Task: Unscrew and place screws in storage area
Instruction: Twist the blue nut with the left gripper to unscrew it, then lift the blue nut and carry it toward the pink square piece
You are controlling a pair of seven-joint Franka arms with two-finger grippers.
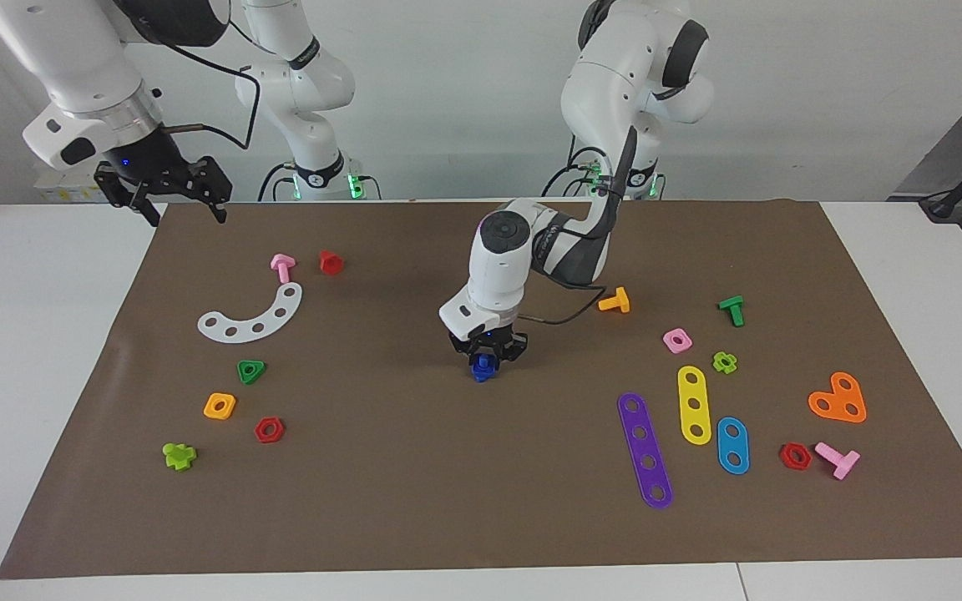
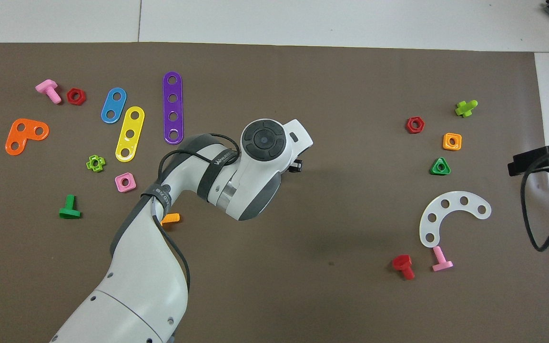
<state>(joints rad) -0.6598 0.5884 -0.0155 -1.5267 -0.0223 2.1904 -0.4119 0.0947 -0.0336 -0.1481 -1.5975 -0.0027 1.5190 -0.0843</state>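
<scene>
Left gripper [image 1: 488, 355] low at mid-mat, fingers pinching the blue screws [image 1: 483, 368] — bolt and nut apparently still joined, held just at the tabletop [image 1: 448, 501] | right gripper [image 1: 165, 190] waits over the mat's edge, fingers spread — likely ready to twist.

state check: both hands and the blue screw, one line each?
left hand: down at the mat's middle, shut on the blue screw.
blue screw: in the left hand's grip, at the mat; hidden under the arm in the overhead view.
right hand: raised over the mat's edge at the right arm's end, waiting, holding nothing, fingers apart.
</scene>
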